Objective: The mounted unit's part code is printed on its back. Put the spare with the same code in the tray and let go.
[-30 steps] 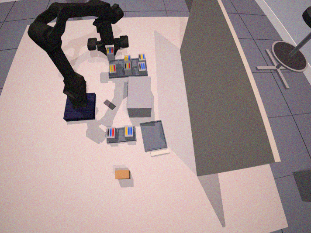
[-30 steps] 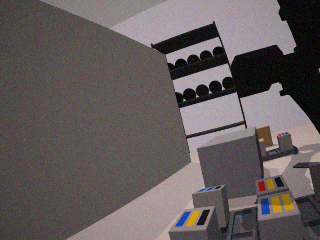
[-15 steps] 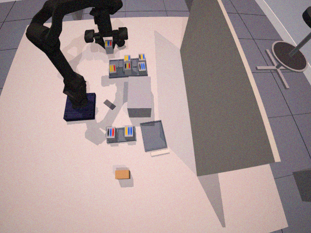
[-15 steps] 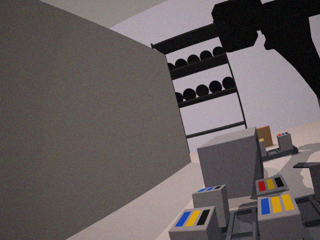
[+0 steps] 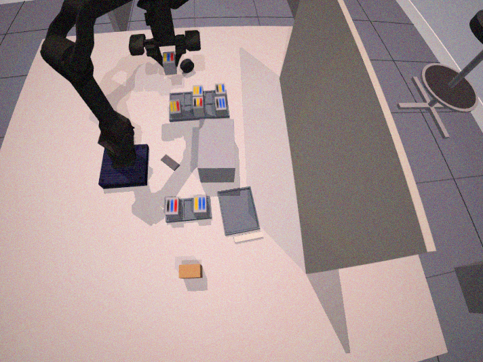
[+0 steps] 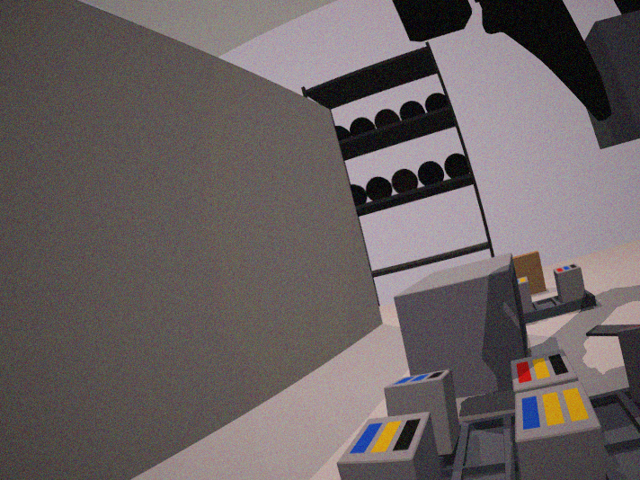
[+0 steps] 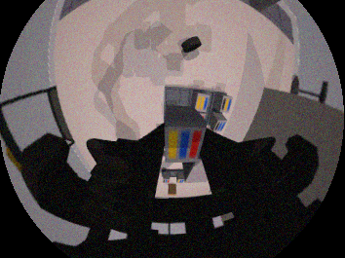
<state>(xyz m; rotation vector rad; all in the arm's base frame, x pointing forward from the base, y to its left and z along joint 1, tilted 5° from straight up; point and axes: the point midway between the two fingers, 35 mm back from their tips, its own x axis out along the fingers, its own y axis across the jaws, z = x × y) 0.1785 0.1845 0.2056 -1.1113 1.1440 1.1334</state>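
My gripper (image 5: pixel 169 67) (image 7: pixel 180 126) is shut on a grey block with yellow, blue and red stripes (image 5: pixel 168 57) (image 7: pixel 183 144), held raised behind the spares rack (image 5: pixel 201 118) (image 7: pixel 179 96). Several striped grey blocks stand in that rack. A second rack (image 5: pixel 188 209) holds a black-blue-red block (image 5: pixel 172 206) and a yellow-blue-blue block (image 5: pixel 199 204), with a gap between them. The shallow grey tray (image 5: pixel 239 213) is empty, with a white strip (image 5: pixel 248 236) at its front. A large grey box (image 5: pixel 216 144) (image 6: pixel 442 335) stands between the racks; no printed code is readable on it.
A tall grey panel (image 5: pixel 342 136) (image 6: pixel 160 244) rises right of the racks and tray. A small dark plate (image 5: pixel 170 162) is left of the large box. An orange block (image 5: pixel 190 271) lies in front of the second rack. A black round object (image 5: pixel 186 66) (image 7: pixel 191 44) is near the gripper.
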